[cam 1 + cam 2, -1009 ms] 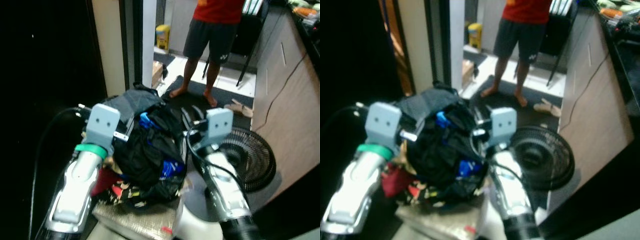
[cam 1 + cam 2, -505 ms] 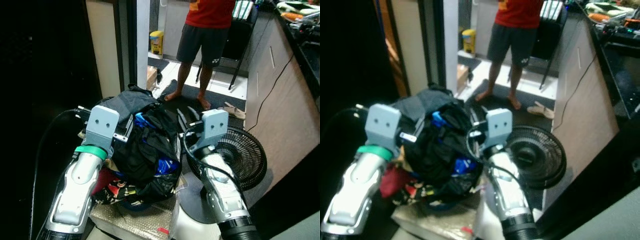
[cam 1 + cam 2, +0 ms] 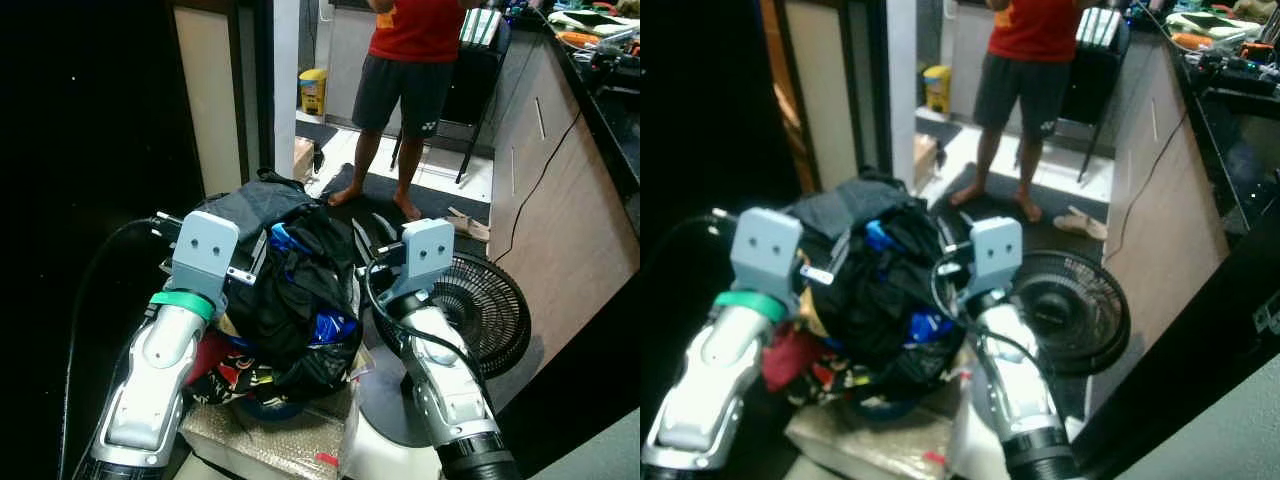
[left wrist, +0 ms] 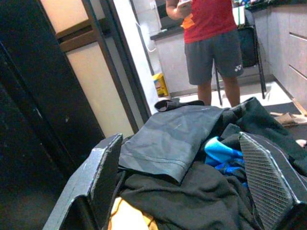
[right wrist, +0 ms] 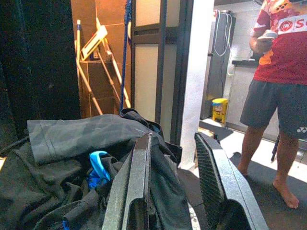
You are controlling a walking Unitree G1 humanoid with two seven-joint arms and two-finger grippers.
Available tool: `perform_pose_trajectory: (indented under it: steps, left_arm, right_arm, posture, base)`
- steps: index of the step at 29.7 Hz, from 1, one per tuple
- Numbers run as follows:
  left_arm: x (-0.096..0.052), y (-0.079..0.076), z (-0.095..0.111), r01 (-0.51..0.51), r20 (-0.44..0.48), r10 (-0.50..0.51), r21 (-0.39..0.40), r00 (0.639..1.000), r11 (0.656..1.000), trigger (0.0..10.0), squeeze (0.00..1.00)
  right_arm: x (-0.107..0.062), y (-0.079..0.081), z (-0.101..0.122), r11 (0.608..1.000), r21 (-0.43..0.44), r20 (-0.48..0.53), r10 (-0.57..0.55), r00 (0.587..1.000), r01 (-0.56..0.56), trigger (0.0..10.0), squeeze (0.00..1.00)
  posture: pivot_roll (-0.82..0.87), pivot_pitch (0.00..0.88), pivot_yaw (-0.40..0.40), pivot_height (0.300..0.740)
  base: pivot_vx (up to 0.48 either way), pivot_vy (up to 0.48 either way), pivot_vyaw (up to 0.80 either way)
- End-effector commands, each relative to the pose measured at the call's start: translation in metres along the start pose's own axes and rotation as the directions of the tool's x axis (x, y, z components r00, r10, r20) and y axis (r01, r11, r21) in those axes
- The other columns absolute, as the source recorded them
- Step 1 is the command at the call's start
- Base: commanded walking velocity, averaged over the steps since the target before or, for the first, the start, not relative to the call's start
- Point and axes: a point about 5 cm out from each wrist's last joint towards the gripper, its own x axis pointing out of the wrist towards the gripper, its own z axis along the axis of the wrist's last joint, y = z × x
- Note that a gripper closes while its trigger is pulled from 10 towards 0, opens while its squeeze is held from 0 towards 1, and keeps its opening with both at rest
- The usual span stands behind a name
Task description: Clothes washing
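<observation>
A heap of dark clothes point(image 3: 290, 300), black and grey with blue and red bits, is piled between my two arms on a blue-rimmed holder point(image 3: 262, 408). My left gripper point(image 4: 178, 139) is at the heap's left side, open wide, with a grey garment point(image 4: 172, 136) lying ahead between its fingers point(image 4: 103, 175). My right gripper point(image 3: 372, 232) is at the heap's right side, open by a narrow gap with nothing in it. Its fingers point(image 5: 141, 177) point past the clothes toward the doorway.
A person point(image 3: 412, 60) in a red shirt and dark shorts stands barefoot in the doorway ahead. A black floor fan point(image 3: 485, 310) lies right of my right arm. A cabinet point(image 3: 555, 170) with a hanging cable runs along the right. Dark door point(image 3: 90, 150) on the left; slippers point(image 3: 470, 222) lie on the floor.
The whole picture has shifted a little, so the camera has moved. Both arms keep their places beside the clothes heap, and both grippers stay open.
</observation>
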Motion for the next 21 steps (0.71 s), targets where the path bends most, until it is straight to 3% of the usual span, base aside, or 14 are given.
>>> perform_pose_trajectory:
  steps: [1, 10, 11, 13, 15, 16, 17, 18, 19, 21]
  left_arm:
    - [-0.002, -0.001, -0.002, 0.011, -0.008, -0.011, 0.003, 1.000, 1.000, 10.0, 0.00]
    - [-0.002, -0.003, -0.003, 0.027, -0.017, -0.027, 0.004, 0.999, 1.000, 10.0, 0.00]
    - [-0.004, -0.008, -0.007, 0.076, -0.044, -0.076, -0.005, 0.996, 0.997, 10.0, 0.00]
    - [-0.004, -0.008, -0.007, 0.076, -0.044, -0.076, -0.005, 0.996, 0.997, 10.0, 0.00]
    - [-0.010, -0.036, -0.020, 0.268, -0.115, -0.268, -0.021, 0.956, 0.963, 10.0, 0.00]
    - [-0.010, -0.036, -0.020, 0.268, -0.115, -0.268, -0.021, 0.956, 0.963, 10.0, 0.00]
    - [-0.009, -0.051, -0.023, 0.326, -0.131, -0.329, -0.039, 0.935, 0.944, 10.0, 0.00]
    - [-0.009, -0.051, -0.023, 0.326, -0.131, -0.329, -0.039, 0.935, 0.944, 10.0, 0.00]
    - [-0.005, -0.062, -0.024, 0.346, -0.139, -0.348, -0.036, 0.927, 0.938, 10.0, 0.00]
    - [0.002, -0.069, -0.023, 0.339, -0.143, -0.341, -0.032, 0.929, 0.940, 10.0, 0.00]
  right_arm:
    - [-0.001, -0.002, -0.003, 1.000, 0.008, -0.008, -0.011, 1.000, 0.011, 10.0, 0.00]
    - [-0.002, -0.001, -0.003, 1.000, 0.009, -0.007, -0.006, 1.000, 0.006, 10.0, 0.00]
    - [-0.001, 0.000, -0.003, 1.000, 0.009, -0.009, -0.002, 1.000, 0.002, 10.0, 0.00]
    - [-0.001, 0.000, -0.003, 1.000, 0.009, -0.009, -0.002, 1.000, 0.002, 10.0, 0.00]
    - [0.000, 0.002, -0.005, 1.000, 0.007, -0.021, 0.010, 1.000, -0.010, 10.0, 0.00]
    - [0.000, 0.002, -0.005, 1.000, 0.007, -0.021, 0.010, 1.000, -0.010, 10.0, 0.00]
    - [0.002, 0.001, -0.006, 1.000, 0.003, -0.026, 0.018, 0.999, -0.018, 10.0, 0.00]
    - [0.002, 0.001, -0.006, 1.000, 0.003, -0.026, 0.018, 0.999, -0.018, 10.0, 0.00]
    - [0.003, 0.000, -0.007, 1.000, 0.000, -0.031, 0.023, 0.999, -0.023, 10.0, 0.00]
    - [0.004, 0.000, -0.008, 1.000, -0.006, -0.037, 0.028, 0.999, -0.028, 10.0, 0.00]
  posture:
    - [0.10, 0.024, 0.024, 0.740]
    - [0.10, 0.023, 0.025, 0.740]
    - [0.11, 0.028, 0.021, 0.740]
    - [0.11, 0.028, 0.021, 0.740]
    - [0.12, 0.044, 0.003, 0.740]
    - [0.12, 0.044, 0.003, 0.740]
    - [0.12, 0.050, -0.003, 0.740]
    - [0.12, 0.050, -0.003, 0.740]
    - [0.12, 0.056, -0.007, 0.740]
    - [0.12, 0.066, -0.011, 0.740]
  base:
    - [0.000, 0.000, 0.00]
    - [0.000, 0.000, 0.00]
    - [0.000, 0.000, 0.00]
    - [0.000, 0.000, 0.00]
    - [0.000, 0.000, 0.00]
    - [0.000, 0.000, 0.00]
    - [0.000, 0.000, 0.00]
    - [0.000, 0.000, 0.00]
    - [0.000, 0.000, 0.00]
    - [0.000, 0.000, 0.00]
